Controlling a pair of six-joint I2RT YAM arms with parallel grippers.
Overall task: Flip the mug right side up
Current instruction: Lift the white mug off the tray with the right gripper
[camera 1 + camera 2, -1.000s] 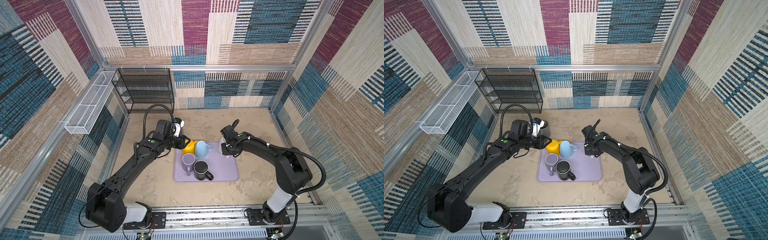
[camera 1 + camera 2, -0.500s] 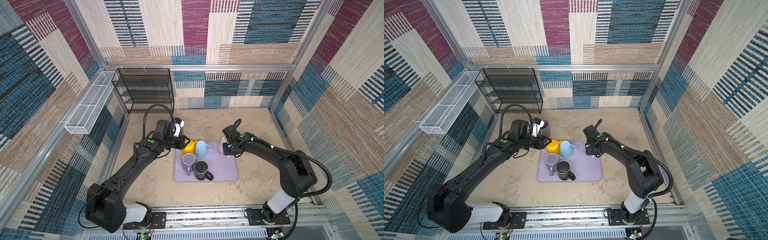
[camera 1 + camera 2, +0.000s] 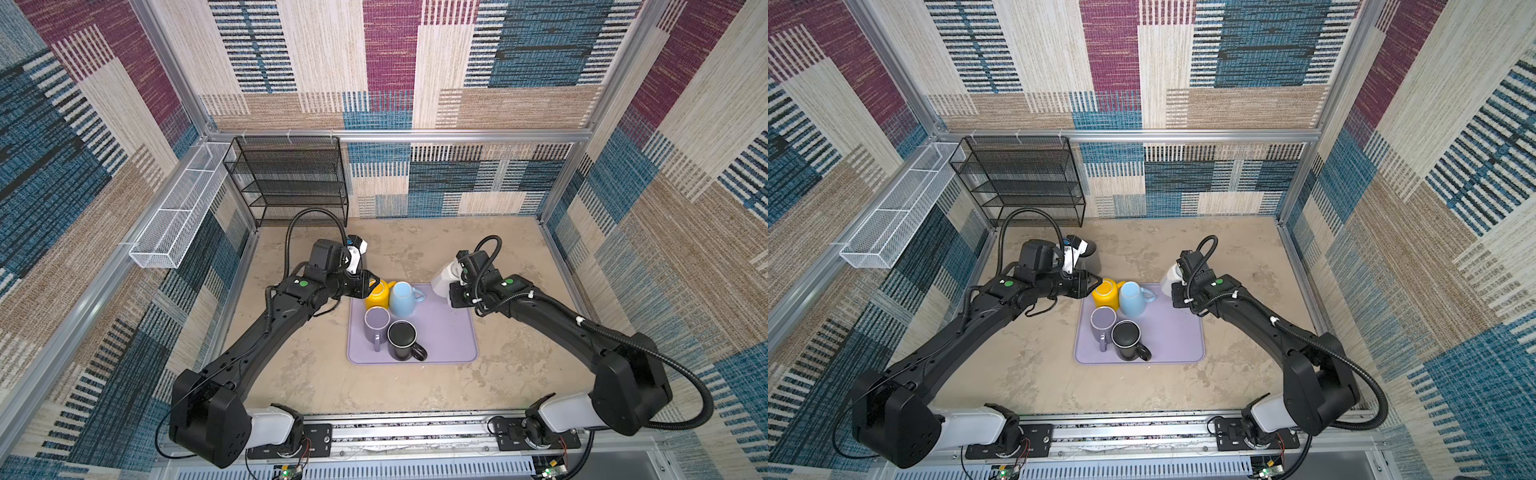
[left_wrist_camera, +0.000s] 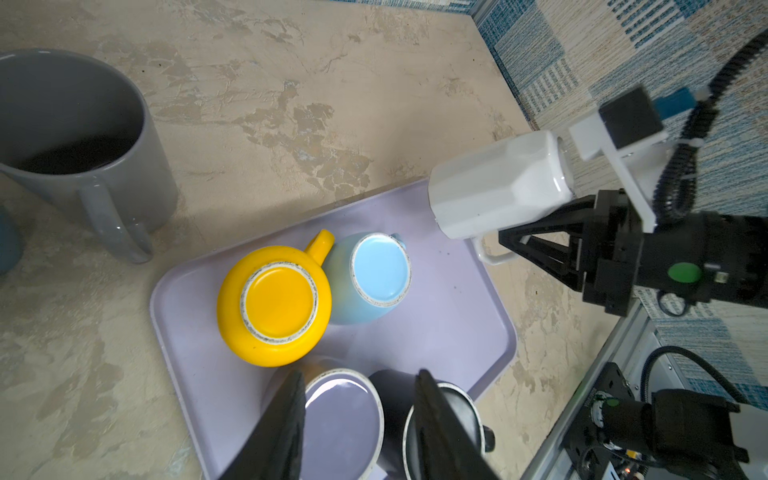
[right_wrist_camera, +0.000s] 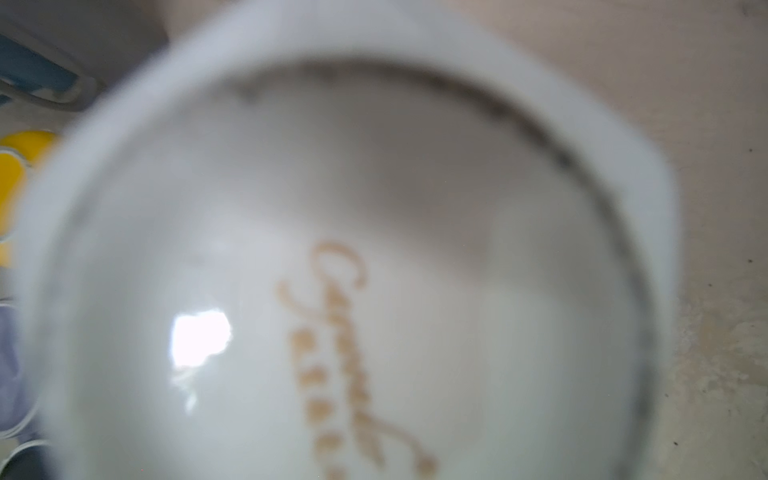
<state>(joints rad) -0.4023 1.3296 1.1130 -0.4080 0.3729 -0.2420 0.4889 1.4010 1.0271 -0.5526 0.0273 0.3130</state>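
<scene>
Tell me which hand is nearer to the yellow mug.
Left. The left hand sits open right next to the yellow mug, at the tray's edge. The right hand is across the tray, past the blue mug, gripping a white mug.

A yellow mug (image 3: 377,294), blue mug (image 3: 402,300), purple mug (image 3: 376,322) and black mug (image 3: 402,338) crowd the left half of the tray (image 3: 449,332), packed close together. Its right half lies bare. The right hand (image 4: 513,243) holds a white mug (image 4: 494,191) above the far right corner. A grey mug (image 4: 153,174) and a rack (image 3: 291,183) stand behind at left; the front of the bench (image 3: 374,386) lies open.
</scene>
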